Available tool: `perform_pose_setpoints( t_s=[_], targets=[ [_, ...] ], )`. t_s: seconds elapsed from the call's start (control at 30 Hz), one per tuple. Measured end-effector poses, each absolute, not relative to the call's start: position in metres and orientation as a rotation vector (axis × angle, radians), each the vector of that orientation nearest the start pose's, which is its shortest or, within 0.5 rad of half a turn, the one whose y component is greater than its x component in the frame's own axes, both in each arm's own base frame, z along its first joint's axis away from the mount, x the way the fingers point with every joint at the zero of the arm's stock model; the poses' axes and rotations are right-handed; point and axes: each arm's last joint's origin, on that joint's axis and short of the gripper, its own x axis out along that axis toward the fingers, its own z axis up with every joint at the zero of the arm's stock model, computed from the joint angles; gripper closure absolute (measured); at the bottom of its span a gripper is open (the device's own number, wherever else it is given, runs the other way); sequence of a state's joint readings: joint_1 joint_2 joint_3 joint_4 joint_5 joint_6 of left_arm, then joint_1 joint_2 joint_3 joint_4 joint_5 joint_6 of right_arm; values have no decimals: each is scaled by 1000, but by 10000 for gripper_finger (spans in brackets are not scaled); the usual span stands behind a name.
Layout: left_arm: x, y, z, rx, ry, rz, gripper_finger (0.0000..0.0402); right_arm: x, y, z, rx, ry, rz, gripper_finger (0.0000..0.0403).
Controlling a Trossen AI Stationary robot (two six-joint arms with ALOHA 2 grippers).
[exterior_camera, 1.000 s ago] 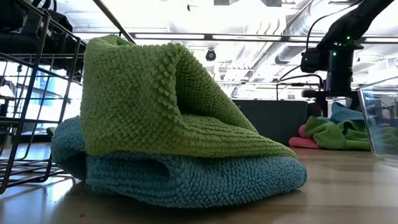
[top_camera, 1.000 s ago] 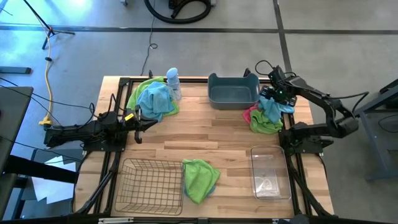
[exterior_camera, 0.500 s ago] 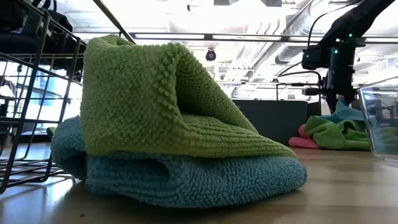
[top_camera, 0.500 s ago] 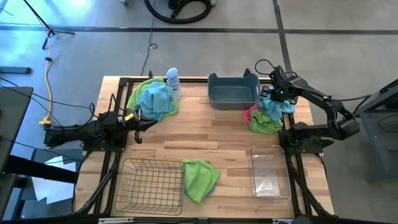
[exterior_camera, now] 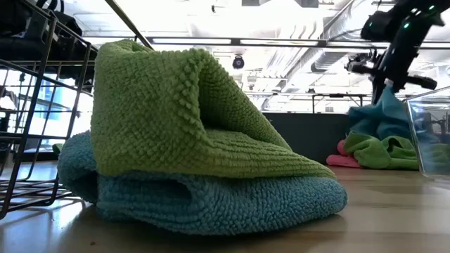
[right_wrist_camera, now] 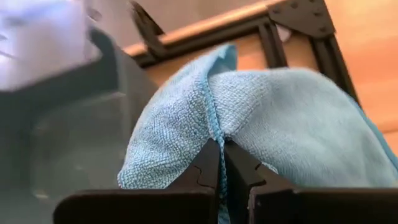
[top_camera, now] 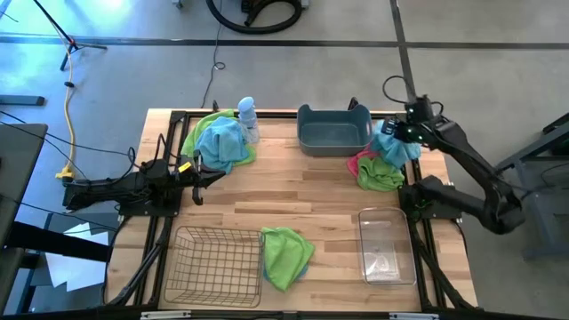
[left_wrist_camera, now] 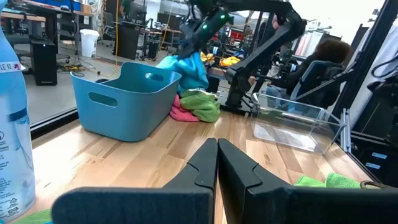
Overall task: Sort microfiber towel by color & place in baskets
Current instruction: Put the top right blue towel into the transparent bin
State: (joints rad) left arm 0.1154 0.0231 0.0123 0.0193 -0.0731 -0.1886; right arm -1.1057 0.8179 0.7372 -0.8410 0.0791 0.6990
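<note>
My right gripper (top_camera: 396,133) is shut on a blue towel (top_camera: 391,145) at the far right, beside the blue-grey tub (top_camera: 333,130). Under the blue towel lie a green towel (top_camera: 380,174) and a pink one (top_camera: 356,164). A green towel on a blue one (top_camera: 284,256) rests on the table between the wire basket (top_camera: 213,262) and the clear bin (top_camera: 384,245). Another green and blue heap (top_camera: 220,140) lies far left. My left gripper (top_camera: 204,177) is shut, level above the table, touching nothing. My right gripper pinches a bunched-up part of the blue towel between its two fingers, where a hemmed edge (right_wrist_camera: 211,121) runs in between them. The fingers come from above, slanting down. The towel (exterior_camera: 382,112) hangs below them in a peak, its lower part on the green towel (exterior_camera: 380,151).
A small spray bottle (top_camera: 247,118) stands at the far edge beside the left heap. The black frame rail (top_camera: 418,240) runs along the table's right side next to the clear bin. Bare wood lies in the table's middle (top_camera: 293,191).
My right gripper has risen from the pile at the far right and drawn back a little toward the table's right edge, tipping less steeply. The blue towel's top has come up with it into a peak, while the green and pink towels stayed where they were.
</note>
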Motion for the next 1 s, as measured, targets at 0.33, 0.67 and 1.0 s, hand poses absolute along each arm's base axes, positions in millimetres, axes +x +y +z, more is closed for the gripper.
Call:
perform_pose_setpoints(
  t_s=[0.33, 0.67, 1.0],
  targets=[
    [97, 13, 168, -188, -27, 187, 402, 65, -122, 300, 973, 9, -1099, 403],
    [97, 13, 168, -188, -26, 187, 402, 74, -127, 339, 871, -313, -765, 403],
    [97, 13, 168, -188, -26, 187, 401, 92, -131, 345, 867, -313, -590, 403]
  ],
)
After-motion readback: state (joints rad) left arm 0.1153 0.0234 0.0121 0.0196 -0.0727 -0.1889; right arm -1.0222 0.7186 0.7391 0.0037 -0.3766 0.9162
